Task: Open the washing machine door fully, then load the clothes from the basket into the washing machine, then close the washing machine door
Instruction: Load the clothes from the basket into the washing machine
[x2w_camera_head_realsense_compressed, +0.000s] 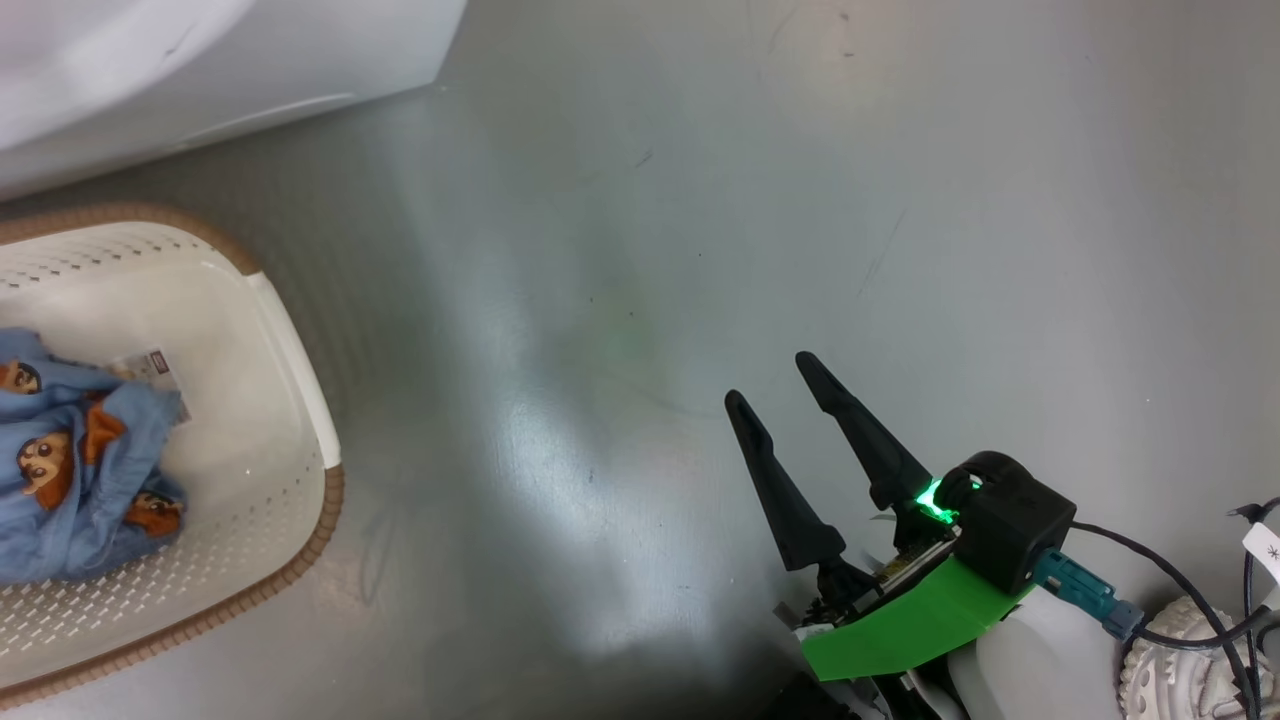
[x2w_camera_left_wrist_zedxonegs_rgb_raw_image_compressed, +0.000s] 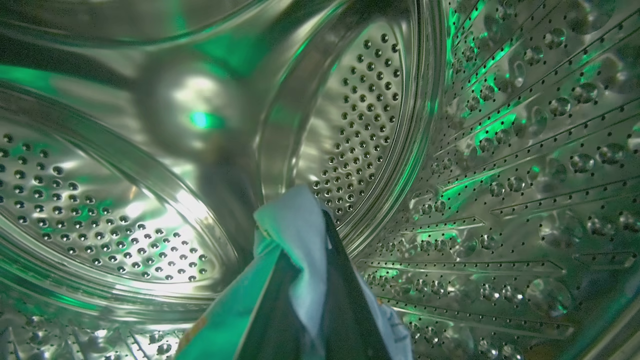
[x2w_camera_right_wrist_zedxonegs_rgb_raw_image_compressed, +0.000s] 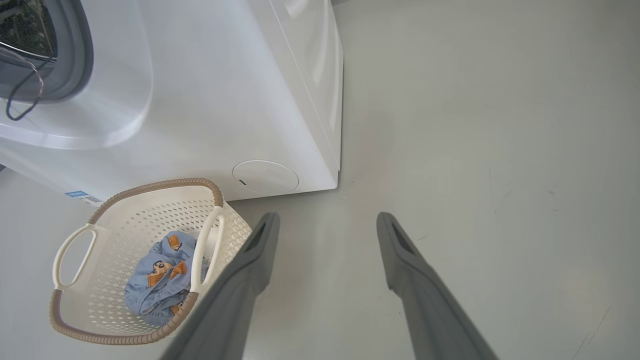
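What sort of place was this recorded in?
Likely a laundry area, maybe a test setup: a white front-loading washing machine, a cream basket holding blue clothes on a bare grey floor, and a perforated steel drum in the left wrist view.

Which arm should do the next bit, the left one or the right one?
Left, most likely. The left gripper is inside the drum, shut on a blue garment, so it only has to let go. The right gripper hangs open over the floor near the basket.
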